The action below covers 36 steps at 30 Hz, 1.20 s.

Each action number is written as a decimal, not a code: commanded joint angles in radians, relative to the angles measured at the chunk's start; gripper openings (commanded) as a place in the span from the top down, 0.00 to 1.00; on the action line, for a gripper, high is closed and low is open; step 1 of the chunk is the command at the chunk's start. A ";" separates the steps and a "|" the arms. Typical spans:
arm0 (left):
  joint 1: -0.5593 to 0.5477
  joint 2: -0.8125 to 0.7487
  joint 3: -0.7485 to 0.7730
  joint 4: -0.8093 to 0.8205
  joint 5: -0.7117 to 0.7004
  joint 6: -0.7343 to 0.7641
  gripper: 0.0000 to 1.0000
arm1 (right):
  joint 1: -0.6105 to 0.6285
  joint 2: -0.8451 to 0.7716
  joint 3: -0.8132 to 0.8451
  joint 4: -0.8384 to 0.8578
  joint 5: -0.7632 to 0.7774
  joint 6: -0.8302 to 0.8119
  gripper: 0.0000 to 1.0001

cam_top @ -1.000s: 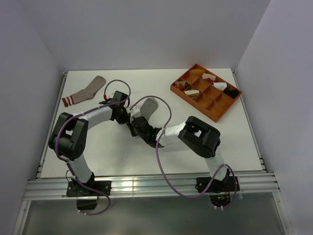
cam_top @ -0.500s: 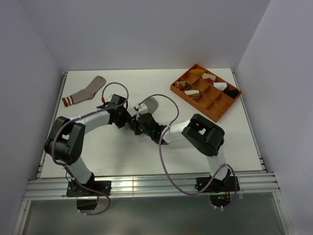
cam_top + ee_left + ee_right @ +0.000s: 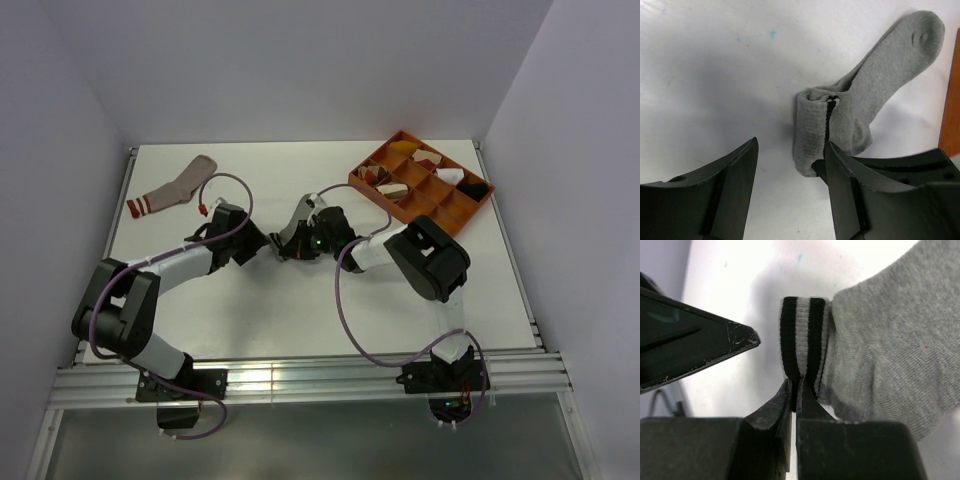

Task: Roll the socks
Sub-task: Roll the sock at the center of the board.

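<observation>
- The left gripper (image 3: 790, 150) has just let go. Its jaws are now standing apart and holding nothing, on the side of the sock away from the orange tray (image 3: 420, 232).
- The right gripper (image 3: 795, 386) has just clamped shut, and it is pinching the dark-striped cuff of the grey sock (image 3: 865, 100).
- The right arm has been shifting toward the tray over the last second.
- The grey sock is lying just to the tray's left. Its cuff end is curling into a short loose roll, and its toe is pointing toward the tray.
- This looks like a handover of the roll to the right gripper, with most of the sock not yet rolled.
- The pinkish-tan sock (image 3: 175, 185) is lying flat, well to the left of the tray.
- The white table (image 3: 250, 310) is sitting between plain pale walls.
</observation>
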 commanded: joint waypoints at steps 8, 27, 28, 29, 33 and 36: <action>0.001 0.068 -0.043 0.251 0.077 -0.003 0.40 | -0.082 0.099 0.062 -0.095 -0.236 0.109 1.00; 0.000 0.166 -0.095 0.337 0.083 -0.040 0.44 | -0.138 0.155 0.106 -0.129 -0.343 0.150 1.00; 0.000 0.171 -0.095 0.339 0.085 -0.041 0.45 | -0.138 0.159 0.106 -0.126 -0.346 0.156 1.00; 0.000 0.175 -0.095 0.342 0.088 -0.040 0.46 | -0.139 0.161 0.109 -0.127 -0.347 0.155 1.00; -0.002 0.194 -0.086 0.317 0.077 -0.041 0.61 | -0.141 0.164 0.115 -0.135 -0.345 0.150 1.00; -0.002 0.194 -0.072 0.290 0.065 -0.035 0.75 | -0.141 0.161 0.126 -0.164 -0.334 0.126 1.00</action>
